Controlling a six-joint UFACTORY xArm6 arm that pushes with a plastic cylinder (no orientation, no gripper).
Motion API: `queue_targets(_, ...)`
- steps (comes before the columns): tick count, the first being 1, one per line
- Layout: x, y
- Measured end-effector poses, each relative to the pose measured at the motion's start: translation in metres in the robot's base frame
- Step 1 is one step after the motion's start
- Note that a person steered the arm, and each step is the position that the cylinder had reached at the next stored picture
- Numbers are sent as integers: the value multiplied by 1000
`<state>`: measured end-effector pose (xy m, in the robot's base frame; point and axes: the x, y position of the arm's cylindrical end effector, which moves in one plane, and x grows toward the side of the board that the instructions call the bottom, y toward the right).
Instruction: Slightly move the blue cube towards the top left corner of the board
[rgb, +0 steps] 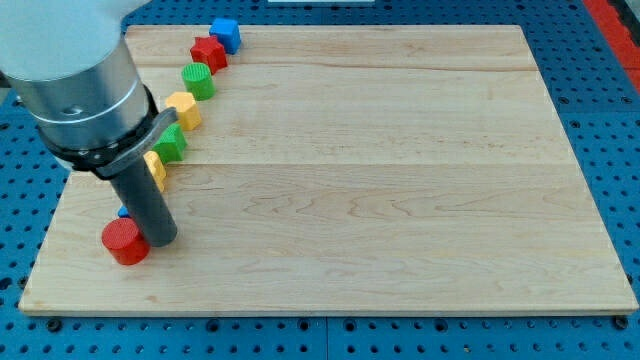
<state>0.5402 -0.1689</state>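
- Resting near the bottom left corner of the board (380, 180): my tip (160, 243), down on the wood, touching or just beside the red cylinder (124, 241) on that block's right side.
- No fingers on this rig, so nothing to spread, press together or pinch; only a bare dark rod (147, 205), able to shove from one side and nothing more.
- Just behind the rod, close to the left edge: a small blue block (123, 212), mostly hidden, shape impossible to tell.
- Running from there up along the left edge towards the top edge, a slanting row: lower yellow block (156, 171), lower green block (172, 143), upper yellow block (185, 110), green cylinder (198, 80), red block (209, 52). Packed close, each near its neighbour, which leaves little room to thread through.
- At the far end of that row, against the top edge and right of the top left corner: the blue cube (226, 35), touching or just beside the red block, well apart from my tip.
- Judged from this layout: task not yet begun on the cube. Likely needs a long trip up the open wood right of the row, then contact on the cube's right face and a short, gentle nudge leftwards.
- Risk: red block sitting in the path, probably pushed along too.
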Motion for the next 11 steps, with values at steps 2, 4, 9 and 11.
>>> queue_targets(2, -44, 62)
queue_targets(4, -144, 78)
queue_targets(9, -322, 42)
queue_targets(11, -328, 64)
